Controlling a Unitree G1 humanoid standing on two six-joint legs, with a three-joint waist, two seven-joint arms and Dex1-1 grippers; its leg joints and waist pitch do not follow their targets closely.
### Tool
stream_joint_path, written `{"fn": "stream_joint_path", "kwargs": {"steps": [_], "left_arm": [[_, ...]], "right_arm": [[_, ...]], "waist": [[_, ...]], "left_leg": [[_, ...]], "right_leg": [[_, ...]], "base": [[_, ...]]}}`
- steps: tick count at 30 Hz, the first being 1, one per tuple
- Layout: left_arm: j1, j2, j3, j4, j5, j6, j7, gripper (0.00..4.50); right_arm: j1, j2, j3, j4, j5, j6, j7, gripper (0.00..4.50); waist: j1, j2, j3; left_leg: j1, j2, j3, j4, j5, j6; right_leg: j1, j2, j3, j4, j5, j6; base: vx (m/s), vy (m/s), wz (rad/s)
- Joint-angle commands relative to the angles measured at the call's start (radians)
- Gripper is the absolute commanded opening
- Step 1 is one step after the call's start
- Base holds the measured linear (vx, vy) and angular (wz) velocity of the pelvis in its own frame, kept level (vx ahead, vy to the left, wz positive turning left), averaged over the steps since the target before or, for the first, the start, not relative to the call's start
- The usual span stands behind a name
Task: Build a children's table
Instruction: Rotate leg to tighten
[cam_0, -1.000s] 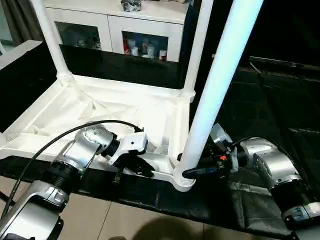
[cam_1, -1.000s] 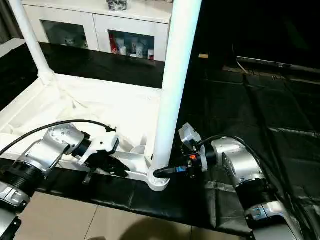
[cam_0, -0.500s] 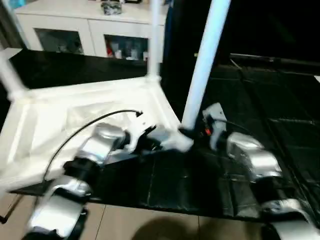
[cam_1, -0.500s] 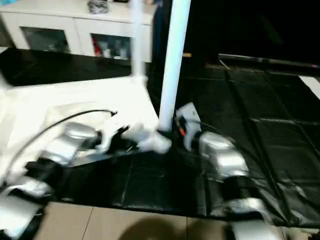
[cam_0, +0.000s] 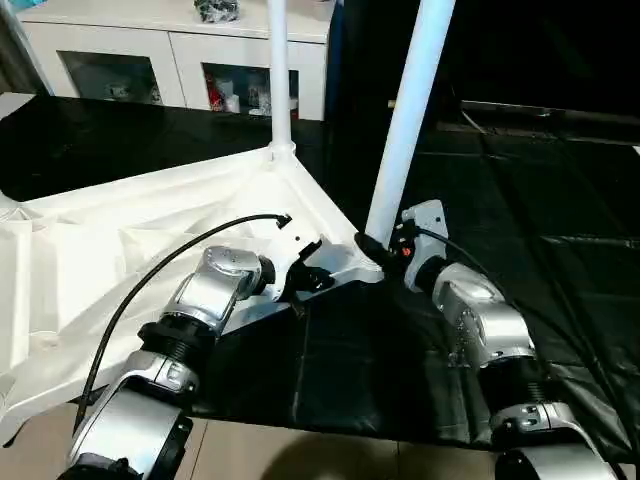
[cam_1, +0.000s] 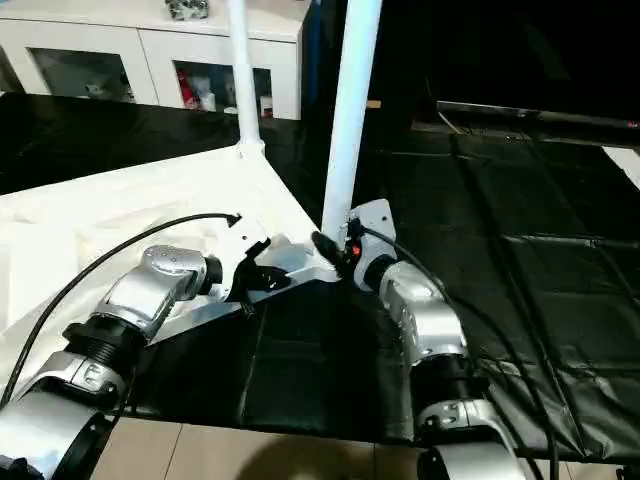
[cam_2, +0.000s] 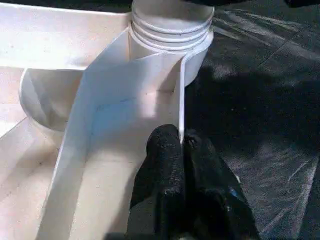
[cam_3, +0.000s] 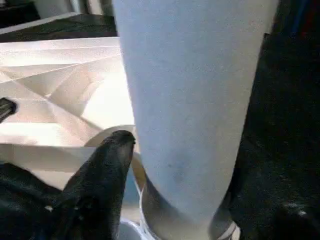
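The top (cam_0: 120, 250) lay upside down on the black mat (cam_0: 500, 200), ribs up, w/ the near corner now pointing to the right; a sec earlier its near edge ran roughly square across the view, so the top had been swung round on the mat, though part of that shift may be camera movement. Two legs stood upright in corner sockets: near leg (cam_0: 408, 110) at the corner betw. the grippers, far leg (cam_0: 278, 70) at the next corner back, w/ the cabinet (cam_0: 190, 60) behind. Left gripper (cam_2: 181, 145) had fingers pressed together, pinching the thin rim wall of the top just beside the near socket (cam_2: 172, 30); same hold as a sec ago, so it prob. dragged the top round. Right gripper (cam_0: 372, 248) sat at the base of the near leg; wrist view showed one finger (cam_3: 107, 165) against the leg's side near the socket, the other finger hidden behind the leg, so fingers spread around the leg — whether actually squeezing it, couldn't tell. It was at the leg's base a sec ago too. Judgement: the turn likely goes with screwing the near leg in; at least two legs are in, how many remain can't be told.
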Motion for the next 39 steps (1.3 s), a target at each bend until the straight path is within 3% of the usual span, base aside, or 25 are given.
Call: {"fn": "stream_joint_path", "kwargs": {"steps": [1, 10, 11, 13, 14, 15, 19, 20, 23, 25, 32, 33, 39], "left_arm": [[-0.004, -0.014, -0.028, -0.052, -0.012, -0.046, -0.042, 0.00], [0.032, 0.084, -0.073, -0.095, -0.034, -0.147, -0.254, 0.00], [0.038, 0.105, -0.086, -0.103, -0.038, -0.168, -0.303, 0.00], [0.041, 0.124, -0.097, -0.105, -0.036, -0.189, -0.341, 0.00], [0.041, 0.134, -0.105, -0.102, -0.032, -0.203, -0.361, 0.00], [0.040, 0.139, -0.109, -0.099, -0.029, -0.214, -0.374, 0.00], [0.044, 0.177, -0.134, -0.103, -0.032, -0.243, -0.467, 0.00], [0.045, 0.182, -0.139, -0.105, -0.032, -0.246, -0.480, 0.00], [0.050, 0.198, -0.155, -0.117, -0.036, -0.257, -0.523, 0.00], [0.056, 0.213, -0.167, -0.133, -0.040, -0.267, -0.559, 0.00], [0.064, 0.241, -0.182, -0.150, -0.038, -0.293, -0.609, 0.00], [0.064, 0.244, -0.184, -0.152, -0.038, -0.295, -0.612, 0.00], [0.068, 0.252, -0.191, -0.157, -0.039, -0.302, -0.621, 0.00]], "right_arm": [[0.019, 0.026, 0.103, -0.028, 0.037, 0.004, 0.152, 3.29], [0.055, -0.143, 0.115, -0.064, 0.080, -0.018, 0.441, 4.05], [0.058, -0.181, 0.121, -0.071, 0.092, -0.009, 0.519, 4.05], [0.059, -0.216, 0.129, -0.078, 0.104, 0.003, 0.595, 4.05], [0.057, -0.234, 0.135, -0.081, 0.110, 0.009, 0.634, 4.05], [0.055, -0.244, 0.138, -0.080, 0.113, 0.011, 0.656, 4.05], [0.043, -0.305, 0.178, -0.073, 0.119, 0.010, 0.794, 4.05], [0.040, -0.311, 0.185, -0.071, 0.121, 0.011, 0.811, 4.05], [0.033, -0.327, 0.204, -0.066, 0.129, 0.017, 0.869, 4.05], [0.027, -0.333, 0.217, -0.061, 0.134, 0.028, 0.905, 3.90], [0.019, -0.336, 0.231, -0.052, 0.146, 0.033, 0.952, 3.44], [0.019, -0.336, 0.231, -0.051, 0.146, 0.032, 0.955, 3.15], [0.016, -0.332, 0.233, -0.050, 0.145, 0.035, 0.971, 2.70]], "waist": [[0.008, 0.003, -0.061], [0.012, 0.003, -0.060], [0.019, 0.006, -0.061], [0.023, 0.006, -0.060], [0.036, 0.009, -0.060], [0.037, 0.008, -0.060], [0.052, 0.008, -0.061], [0.054, 0.002, -0.061], [0.055, 0.000, -0.061], [0.056, -0.006, -0.060], [0.063, -0.002, -0.061], [0.063, -0.003, -0.061], [0.070, -0.002, -0.063]], "left_leg": [[-0.015, -0.019, 0.014, -0.070, -0.226, 0.048], [-0.014, -0.015, 0.016, -0.070, -0.232, 0.059], [-0.009, -0.014, 0.016, -0.069, -0.236, 0.061], [-0.011, -0.013, 0.017, -0.068, -0.229, 0.066], [-0.004, -0.009, 0.021, -0.067, -0.232, 0.068], [-0.002, -0.008, 0.023, -0.066, -0.234, 0.066], [-0.004, -0.006, 0.022, -0.067, -0.235, 0.055], [-0.005, -0.007, 0.021, -0.067, -0.234, 0.055], [-0.011, -0.007, 0.020, -0.067, -0.219, 0.055], [-0.011, -0.007, 0.020, -0.067, -0.211, 0.055], [-0.010, -0.005, 0.020, -0.067, -0.203, 0.048], [-0.010, -0.005, 0.020, -0.067, -0.200, 0.047], [-0.010, -0.006, 0.021, -0.065, -0.191, 0.045]], "right_leg": [[0.066, -0.036, 0.037, -0.073, -0.319, -0.168], [0.066, -0.037, 0.039, -0.071, -0.307, -0.191], [0.064, -0.038, 0.039, -0.073, -0.310, -0.193], [0.065, -0.036, 0.040, -0.069, -0.293, -0.200], [0.059, -0.034, 0.041, -0.069, -0.275, -0.213], [0.058, -0.034, 0.042, -0.067, -0.270, -0.217], [0.061, -0.036, 0.041, -0.063, -0.268, -0.219], [0.063, -0.037, 0.041, -0.060, -0.273, -0.218], [0.064, -0.038, 0.041, -0.060, -0.283, -0.209], [0.063, -0.040, 0.040, -0.063, -0.312, -0.198], [0.061, -0.040, 0.041, -0.062, -0.310, -0.196], [0.062, -0.040, 0.041, -0.061, -0.307, -0.197], [0.062, -0.039, 0.042, -0.058, -0.286, -0.201]], "base": [[0.000, 0.000, 0.00], [0.000, 0.000, 0.00], [0.000, 0.000, 0.00], [0.000, 0.000, 0.00], [0.000, 0.000, 0.00], [0.000, 0.000, 0.00], [0.000, 0.000, 0.00], [0.000, 0.000, 0.00], [0.000, 0.000, 0.00], [0.000, 0.000, 0.00], [0.000, 0.000, 0.00], [0.000, 0.000, 0.00], [0.000, 0.000, 0.00]]}}
